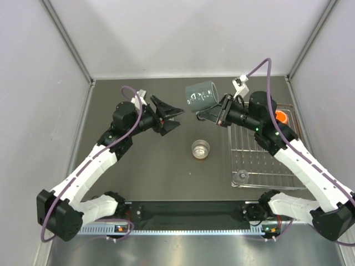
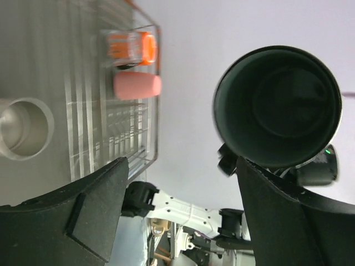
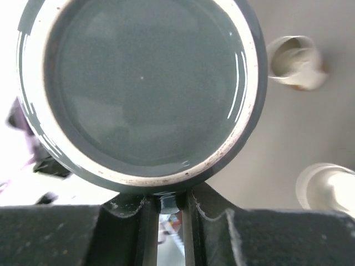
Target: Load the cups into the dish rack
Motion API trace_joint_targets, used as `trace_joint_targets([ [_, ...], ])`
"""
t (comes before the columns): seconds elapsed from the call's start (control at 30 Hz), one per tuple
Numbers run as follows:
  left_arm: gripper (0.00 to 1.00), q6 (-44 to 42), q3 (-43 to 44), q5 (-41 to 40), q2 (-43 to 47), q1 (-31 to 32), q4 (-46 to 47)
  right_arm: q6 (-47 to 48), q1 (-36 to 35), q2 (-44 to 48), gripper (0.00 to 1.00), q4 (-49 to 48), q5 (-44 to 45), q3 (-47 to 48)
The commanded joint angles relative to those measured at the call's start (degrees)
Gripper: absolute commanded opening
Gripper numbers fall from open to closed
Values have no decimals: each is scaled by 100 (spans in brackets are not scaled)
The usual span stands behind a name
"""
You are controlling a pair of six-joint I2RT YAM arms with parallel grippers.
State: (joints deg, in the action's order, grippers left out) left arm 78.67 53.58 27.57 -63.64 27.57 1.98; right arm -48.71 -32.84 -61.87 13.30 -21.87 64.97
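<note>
My right gripper is shut on a dark green cup and holds it in the air over the back middle of the table, lying sideways. In the right wrist view its round base fills the frame above the nearly closed fingers. In the left wrist view its open mouth faces me. My left gripper is open and empty just left of that cup. A steel cup stands on the table. The dish rack lies at the right with an orange cup, a pink cup and a clear cup.
White walls close in the back and both sides of the grey table. A black rail runs along the near edge between the arm bases. A second pale cup shows at the right wrist view's edge.
</note>
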Motion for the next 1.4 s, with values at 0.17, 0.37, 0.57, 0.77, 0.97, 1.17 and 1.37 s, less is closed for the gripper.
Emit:
trace_joint_targets([
  [0.17,81,-379,12,-59,378,-402,-1569,1801,50,175,0,2325,2700,1070],
  [0.37,79,-379,12,2,369,-402,-1630,2304,260,26,0,2959,3610,878],
  [0.57,79,-388,21,82,326,-402,-1639,2480,980,-176,0,2889,3444,605],
  [0.77,79,-405,3,152,273,-402,-1692,2866,1587,-624,0,2766,3119,429],
  [0.97,79,-441,38,196,247,-402,-1727,2972,1623,-914,0,2476,3188,183],
  [1.17,79,-476,65,231,202,-411,-1771,3016,1623,-1117,0,2256,3390,-11],
  [1.37,79,-546,126,292,159,-507,-1824,3008,1649,-1301,0,2045,3470,-98],
])
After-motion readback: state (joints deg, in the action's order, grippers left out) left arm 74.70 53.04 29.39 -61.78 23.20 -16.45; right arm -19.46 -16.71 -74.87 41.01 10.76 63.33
